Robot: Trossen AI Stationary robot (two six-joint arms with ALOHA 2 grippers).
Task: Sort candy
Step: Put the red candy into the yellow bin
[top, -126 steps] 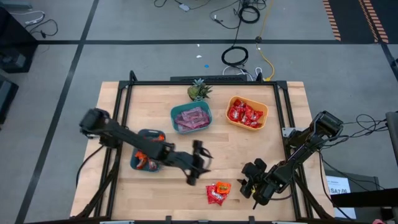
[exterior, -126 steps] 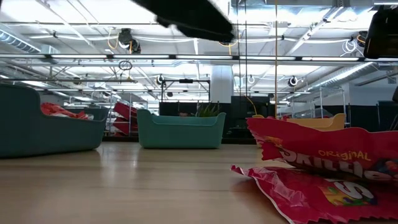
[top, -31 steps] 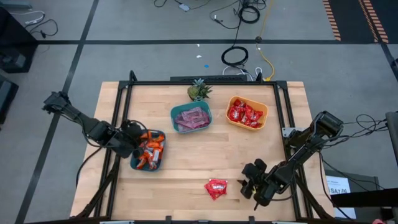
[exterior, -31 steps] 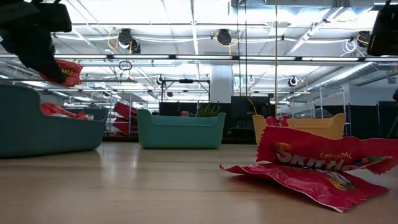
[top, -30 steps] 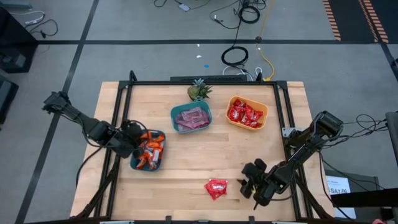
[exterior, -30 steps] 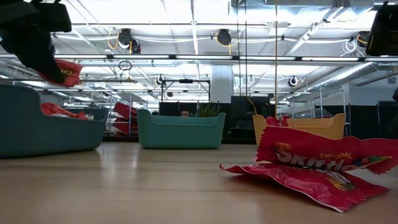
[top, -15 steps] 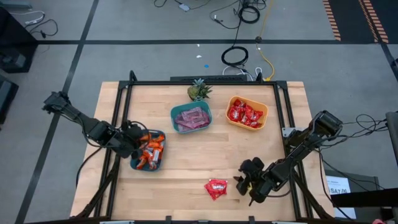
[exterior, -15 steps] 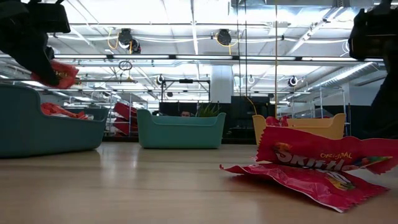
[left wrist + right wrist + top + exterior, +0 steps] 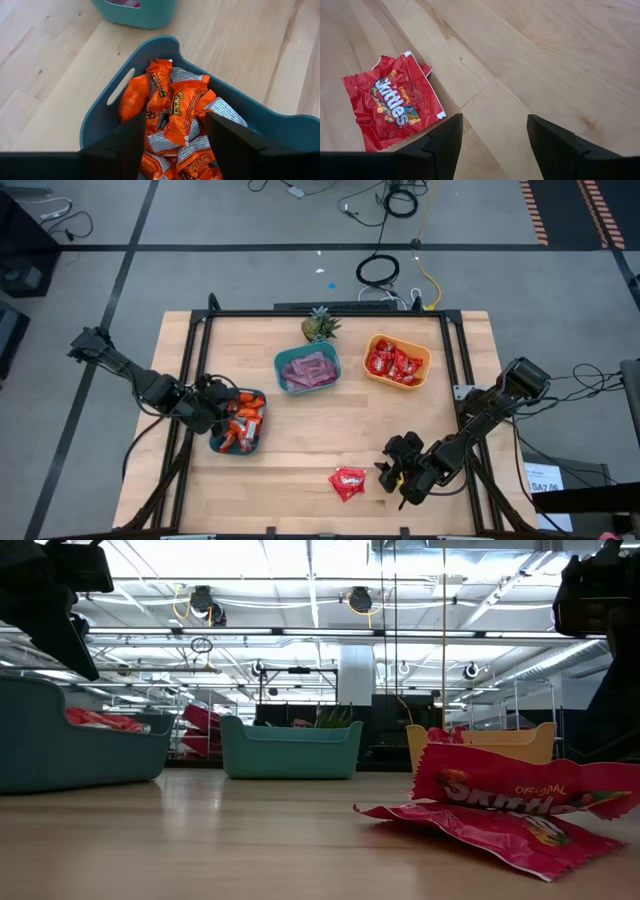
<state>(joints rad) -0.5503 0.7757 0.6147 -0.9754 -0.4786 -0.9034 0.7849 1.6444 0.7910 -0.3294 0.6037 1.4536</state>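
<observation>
Nearest the front edge of the wooden surface (image 9: 300,440), two red shiny Skittles packets lie unsorted. The right end effector (image 9: 390,472) hovers just beside them, fingers wide, likely lining up a pick. Farther back, the left end effector (image 9: 172,131), spread and empty, hangs over the dark teal bowl of orange wrapped candies (image 9: 238,421). Beyond stand the lighter teal bowl of pink packets (image 9: 307,370), the orange bowl of red packets (image 9: 396,362) and a small green plant (image 9: 319,326), none obstructing.

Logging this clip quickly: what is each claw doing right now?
Left claw: open, empty, over the blue bowl of orange candies.
Right claw: open, empty, beside the red Skittles packets.
</observation>
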